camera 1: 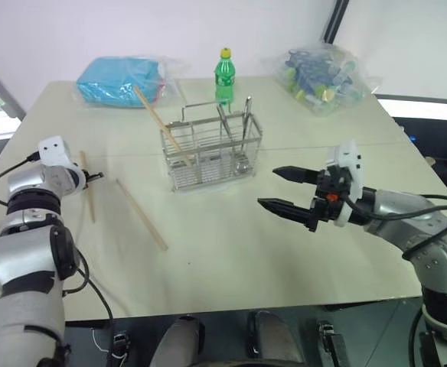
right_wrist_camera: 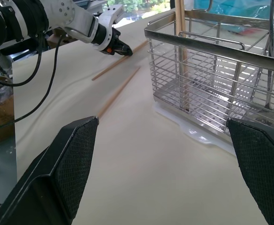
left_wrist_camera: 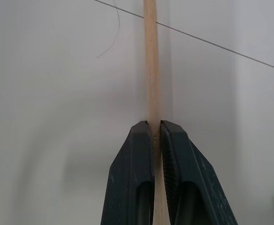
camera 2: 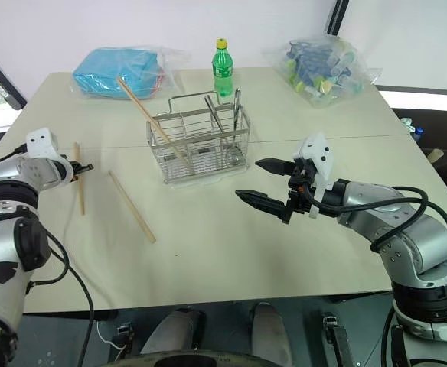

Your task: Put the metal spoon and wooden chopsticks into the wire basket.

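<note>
Wooden chopsticks (camera 1: 141, 214) lie near the worktop's (camera 1: 285, 252) left edge; one is clamped by the left gripper (left_wrist_camera: 156, 136), seen close in the wrist view, while the right gripper (camera 1: 285, 189) is held wide beside the wire basket (camera 1: 208, 153).

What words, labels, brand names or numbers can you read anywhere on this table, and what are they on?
No text here can be read.
The green bottle has a label, too small and blurred to read.
The clear bag of small items shows coloured packaging; no print can be made out.
The blue bagged packet, wire basket and wooden chopsticks show no markings.
</note>
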Robot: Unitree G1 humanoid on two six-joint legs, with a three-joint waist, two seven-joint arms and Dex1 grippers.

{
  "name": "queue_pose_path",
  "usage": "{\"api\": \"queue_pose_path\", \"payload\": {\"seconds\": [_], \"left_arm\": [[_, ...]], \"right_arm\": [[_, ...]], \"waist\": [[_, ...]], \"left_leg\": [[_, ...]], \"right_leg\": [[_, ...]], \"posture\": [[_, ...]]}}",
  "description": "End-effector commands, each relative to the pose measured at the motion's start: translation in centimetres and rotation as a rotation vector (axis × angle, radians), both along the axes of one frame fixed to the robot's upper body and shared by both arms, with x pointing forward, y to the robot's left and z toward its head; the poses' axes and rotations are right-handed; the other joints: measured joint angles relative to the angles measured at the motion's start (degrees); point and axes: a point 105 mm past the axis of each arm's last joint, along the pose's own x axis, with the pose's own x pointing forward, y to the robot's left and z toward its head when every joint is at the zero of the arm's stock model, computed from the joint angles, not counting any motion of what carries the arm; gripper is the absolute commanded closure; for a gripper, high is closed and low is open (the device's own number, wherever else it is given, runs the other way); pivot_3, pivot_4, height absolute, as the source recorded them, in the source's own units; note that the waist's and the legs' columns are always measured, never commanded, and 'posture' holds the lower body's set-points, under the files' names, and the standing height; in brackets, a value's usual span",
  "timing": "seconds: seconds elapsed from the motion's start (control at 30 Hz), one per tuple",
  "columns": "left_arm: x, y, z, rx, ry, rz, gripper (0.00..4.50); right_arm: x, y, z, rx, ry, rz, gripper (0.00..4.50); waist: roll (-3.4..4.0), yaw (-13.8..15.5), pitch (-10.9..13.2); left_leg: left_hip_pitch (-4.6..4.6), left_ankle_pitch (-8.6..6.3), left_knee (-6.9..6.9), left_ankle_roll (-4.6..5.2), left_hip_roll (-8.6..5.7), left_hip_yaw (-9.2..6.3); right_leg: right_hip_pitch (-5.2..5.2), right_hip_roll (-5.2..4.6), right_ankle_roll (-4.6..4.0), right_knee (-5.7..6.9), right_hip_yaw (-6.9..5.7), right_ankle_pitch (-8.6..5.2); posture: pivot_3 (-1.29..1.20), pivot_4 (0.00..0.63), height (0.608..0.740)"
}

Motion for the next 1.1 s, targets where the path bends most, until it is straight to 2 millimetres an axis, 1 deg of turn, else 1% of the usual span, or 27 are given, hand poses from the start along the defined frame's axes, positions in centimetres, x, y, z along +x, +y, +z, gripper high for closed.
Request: {"api": "queue_pose_path", "payload": {"seconds": [0.03,0.07,0.13,0.17,0.2,0.23,0.27,0.3,0.33,0.37,0.4,0.47,0.5,0.6,0.63,0.7,0.73,0.8,0.87,0.97,1.1], "left_arm": [[1.1,0.5,3.0,0.045,-0.136,0.021,4.45],[1.5,0.7,4.1,0.055,-0.193,0.031,4.45],[2.0,1.2,7.4,0.074,-0.369,0.067,4.45],[2.1,1.4,9.7,0.064,-0.492,0.081,4.45],[2.0,1.5,11.1,0.057,-0.573,0.090,4.45],[1.8,0.9,13.9,0.015,-0.712,0.070,4.45],[1.5,0.4,15.7,-0.013,-0.803,0.054,4.45],[0.7,-0.7,18.5,-0.075,-0.937,0.010,4.45],[-0.2,-1.9,20.8,-0.135,-1.047,-0.039,4.45],[-1.0,-3.0,22.2,-0.189,-1.116,-0.083,4.45],[-1.6,-4.1,23.2,-0.240,-1.162,-0.123,4.45],[-2.4,-6.8,24.4,-0.312,-1.206,-0.212,4.45],[-2.6,-8.3,24.8,-0.328,-1.214,-0.263,4.45],[-2.9,-11.3,25.2,-0.330,-1.213,-0.360,4.45],[-2.8,-12.4,25.1,-0.320,-1.206,-0.391,4.45],[-2.3,-13.9,24.5,-0.291,-1.187,-0.427,4.45],[-2.1,-14.4,24.2,-0.275,-1.178,-0.437,4.45],[-0.7,-14.6,23.0,-0.190,-1.130,-0.368,4.45],[0.0,-15.4,22.6,-0.122,-1.115,-0.341,4.45],[0.3,-17.0,22.4,-0.069,-1.126,-0.361,4.45],[0.6,-19.1,21.3,-0.065,-1.110,-0.404,4.45]], "right_arm": [[0.1,-0.4,1.0,0.004,-0.049,-0.011,0.00],[0.1,-0.5,1.0,0.003,-0.049,-0.014,0.00],[0.2,-0.7,1.1,0.004,-0.047,-0.020,0.00],[0.3,-0.8,1.2,0.002,-0.046,-0.023,0.00],[0.3,-0.8,1.2,0.000,-0.046,-0.025,0.00],[0.3,-0.8,1.3,0.000,-0.044,-0.027,0.00],[0.3,-0.9,1.3,0.000,-0.043,-0.029,0.00],[0.4,-0.8,1.4,0.001,-0.042,-0.031,0.00],[0.3,-0.8,1.4,0.002,-0.039,-0.033,0.00],[0.3,-0.8,1.3,0.002,-0.038,-0.034,0.00],[0.3,-0.7,1.3,0.002,-0.037,-0.034,0.00],[0.2,-0.7,1.3,0.003,-0.035,-0.035,0.00],[0.2,-0.7,1.2,0.004,-0.033,-0.038,0.00],[0.3,-0.8,1.1,0.007,-0.032,-0.050,0.00],[0.3,-0.9,1.1,0.009,-0.032,-0.056,0.00],[0.3,-0.9,1.1,0.012,-0.034,-0.065,0.00],[0.3,-0.9,1.1,0.013,-0.035,-0.067,0.00],[0.3,-1.1,1.2,0.016,-0.040,-0.080,0.00],[0.3,-1.2,1.3,0.022,-0.044,-0.091,0.00],[0.2,-1.3,1.3,0.030,-0.046,-0.105,0.00],[0.1,-1.5,1.3,0.034,-0.047,-0.124,0.00]], "waist": [[0.00,0.05,0.00],[-0.01,0.09,0.00],[-0.06,0.09,0.01],[-0.07,0.09,0.01],[-0.09,0.09,0.02],[-0.09,0.09,0.02],[-0.09,0.09,0.02],[-0.10,0.11,0.01],[-0.10,0.11,0.01],[-0.11,0.15,0.01],[-0.11,0.16,0.00],[-0.08,0.08,-0.02],[-0.08,0.13,-0.02],[-0.08,0.12,-0.02],[-0.08,0.11,-0.02],[-0.08,0.11,-0.02],[-0.08,0.12,-0.01],[-0.08,0.14,-0.02],[-0.08,0.18,-0.01],[-0.09,0.19,-0.01],[-0.09,0.23,-0.01]], "left_leg": [[-0.01,0.00,0.00,0.00,0.00,0.00],[-0.02,0.00,0.01,-0.01,0.00,-0.01],[-0.04,0.02,0.02,-0.03,0.01,-0.01],[-0.07,0.03,0.02,-0.06,0.02,-0.01],[-0.08,0.05,0.02,-0.09,0.03,-0.01],[-0.10,0.06,0.02,-0.13,0.04,-0.01],[-0.09,0.07,0.00,-0.15,0.05,-0.01],[-0.12,0.07,0.01,-0.15,0.05,-0.01],[-0.12,0.07,0.01,-0.16,0.05,-0.02],[-0.13,0.08,0.02,-0.17,0.06,0.00],[-0.15,0.08,0.04,-0.18,0.06,-0.02],[-0.08,0.07,0.05,-0.17,0.04,0.03],[-0.04,0.06,0.05,-0.15,0.04,0.05],[-0.01,0.02,0.10,-0.09,0.04,0.03],[0.00,0.03,0.12,-0.09,0.03,0.03],[0.01,0.04,0.12,-0.11,0.03,0.04],[0.00,0.07,0.11,-0.16,0.03,0.04],[0.00,0.07,0.11,-0.17,-0.01,0.06],[0.01,0.08,0.11,-0.18,-0.05,0.08],[-0.03,0.08,0.11,-0.18,-0.07,0.08],[-0.05,0.08,0.10,-0.18,-0.06,0.08]], "right_leg": [[-0.01,0.00,0.00,0.00,0.00,0.00],[-0.01,0.00,0.00,0.00,0.00,0.00],[-0.02,0.00,0.00,0.00,0.00,0.00],[-0.04,-0.01,0.00,-0.01,0.00,0.00],[-0.05,-0.01,0.00,-0.03,0.00,0.01],[-0.05,-0.02,0.00,-0.04,0.00,0.01],[-0.05,-0.03,0.00,-0.05,0.01,0.01],[-0.06,-0.04,0.00,-0.06,0.02,0.01],[-0.05,-0.04,0.00,-0.07,0.02,0.01],[-0.04,-0.05,0.01,-0.10,0.02,0.01],[-0.02,-0.05,0.01,-0.11,0.02,0.01],[0.05,-0.07,0.02,-0.13,0.05,0.02],[0.07,-0.06,0.02,-0.15,0.06,0.02],[0.11,0.00,0.03,-0.13,0.05,0.02],[0.11,0.01,0.03,-0.11,0.05,0.02],[0.12,0.03,0.03,-0.11,0.05,0.03],[0.11,0.04,0.03,-0.11,0.05,0.03],[0.11,0.04,0.03,-0.13,0.05,0.03],[0.12,0.05,0.03,-0.14,0.05,0.03],[0.11,0.05,0.03,-0.17,0.04,0.03],[0.12,0.04,0.03,-0.22,0.04,0.03]], "posture": [[0.00,0.150,0.736],[0.00,0.150,0.736],[0.00,0.150,0.736],[0.00,0.150,0.736],[0.00,0.150,0.736],[0.00,0.150,0.736],[0.00,0.150,0.736],[0.00,0.150,0.736],[0.00,0.150,0.736],[0.00,0.150,0.736],[0.00,0.150,0.736],[0.00,0.150,0.736],[0.00,0.150,0.736],[0.00,0.150,0.736],[0.00,0.150,0.736],[0.00,0.150,0.736],[0.00,0.150,0.736],[0.00,0.150,0.736],[0.00,0.150,0.736],[0.00,0.150,0.736],[0.00,0.150,0.736]]}}
